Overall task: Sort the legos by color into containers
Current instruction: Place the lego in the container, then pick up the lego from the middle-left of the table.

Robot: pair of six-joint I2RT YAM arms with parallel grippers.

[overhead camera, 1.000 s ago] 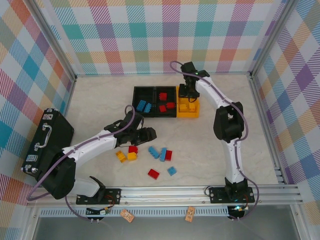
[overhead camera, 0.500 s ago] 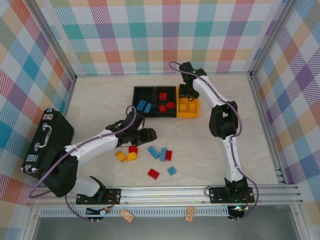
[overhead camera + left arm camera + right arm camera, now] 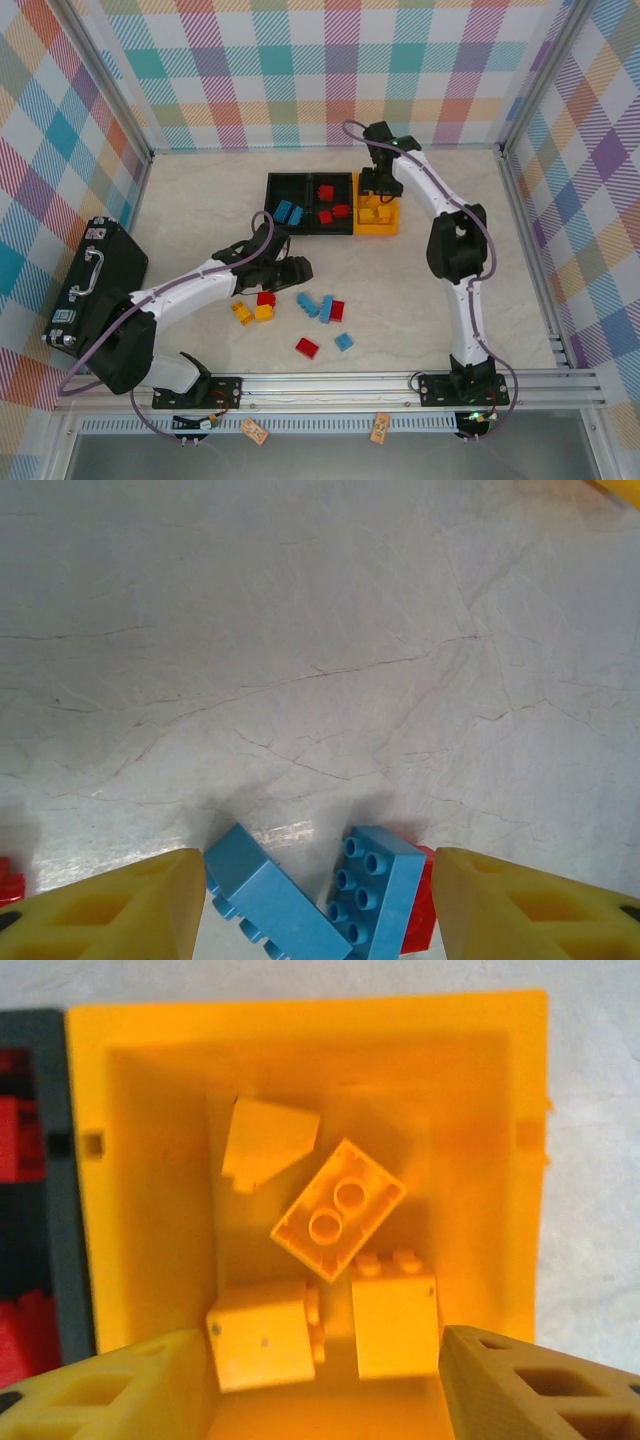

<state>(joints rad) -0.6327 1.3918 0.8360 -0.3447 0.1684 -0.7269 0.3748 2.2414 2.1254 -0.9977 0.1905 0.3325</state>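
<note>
The containers stand in a row at the back: a black bin (image 3: 288, 190) with blue legos, a black bin (image 3: 333, 187) with red legos, and a yellow-orange bin (image 3: 377, 225). My right gripper (image 3: 377, 197) hovers open over the yellow bin (image 3: 150, 1140), where several yellow bricks lie, one of them (image 3: 338, 1208) upside down. Nothing sits between its fingers (image 3: 110, 1390). My left gripper (image 3: 292, 268) is open and low over the table. Two blue bricks (image 3: 280, 900) (image 3: 378, 885) and a red brick (image 3: 420, 915) lie loose below its fingertips (image 3: 540, 910), with no grip on them.
Loose legos lie near the front: red (image 3: 266, 298), two yellow (image 3: 241, 313), two blue (image 3: 308, 305), red (image 3: 337, 311), red (image 3: 307, 347), blue (image 3: 344, 342). A black suitcase (image 3: 95, 280) rests at the left wall. Plaid walls enclose the table.
The right wrist has shifted slightly above the yellow bin. The left arm has barely moved, its gripper edging toward the blue bricks.
</note>
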